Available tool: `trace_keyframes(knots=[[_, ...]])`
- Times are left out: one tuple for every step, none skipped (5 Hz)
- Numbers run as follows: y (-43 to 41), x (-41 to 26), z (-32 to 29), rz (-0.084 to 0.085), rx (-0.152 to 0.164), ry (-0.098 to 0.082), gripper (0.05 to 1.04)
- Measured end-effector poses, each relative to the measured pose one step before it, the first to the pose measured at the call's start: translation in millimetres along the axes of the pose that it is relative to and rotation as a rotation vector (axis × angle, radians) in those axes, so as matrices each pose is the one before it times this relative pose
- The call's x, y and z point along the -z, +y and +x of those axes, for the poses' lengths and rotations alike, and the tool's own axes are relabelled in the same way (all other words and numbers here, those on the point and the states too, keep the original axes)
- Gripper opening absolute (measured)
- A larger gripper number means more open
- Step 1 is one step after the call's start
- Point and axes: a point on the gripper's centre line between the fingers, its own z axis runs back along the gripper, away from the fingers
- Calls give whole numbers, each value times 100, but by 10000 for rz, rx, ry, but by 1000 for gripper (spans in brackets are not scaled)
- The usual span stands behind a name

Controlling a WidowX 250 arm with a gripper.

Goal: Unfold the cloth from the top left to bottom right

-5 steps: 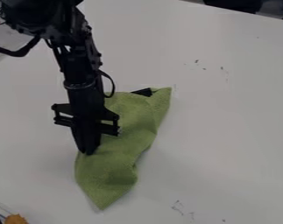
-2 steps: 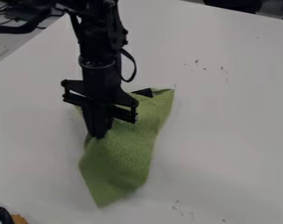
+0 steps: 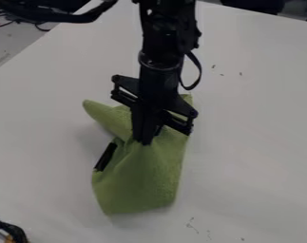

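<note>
The black gripper [image 3: 147, 141] hangs over the upper middle of the green cloth [image 3: 143, 180], its fingers shut on a pinched part of the fabric. Below the fingertips the cloth drapes in a raised, wide flap. One rounded corner sticks out to the upper left, and another part shows behind the gripper at the upper right. A black patch lies along the cloth's left edge.
The white table [image 3: 251, 142] has small dark marks at the upper right and near the bottom. A dark curved object [image 3: 9, 229] is at the lower left corner. Cables lie beyond the table's upper left edge.
The gripper has moved right and up, pulling the held cloth along. The cloth's left corner and a black patch on its left edge have come into sight, while the bottom tip has drawn up slightly.
</note>
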Motion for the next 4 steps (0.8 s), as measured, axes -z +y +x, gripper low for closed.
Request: trace_keyframes(knots=[[-2737,1118,920,119,764,403,51],[-1739,1048,829,-95,550,314,51],[-1925,-358,907,178,466,-143,51],[-1487,-537,1066,93,421,-314,51]])
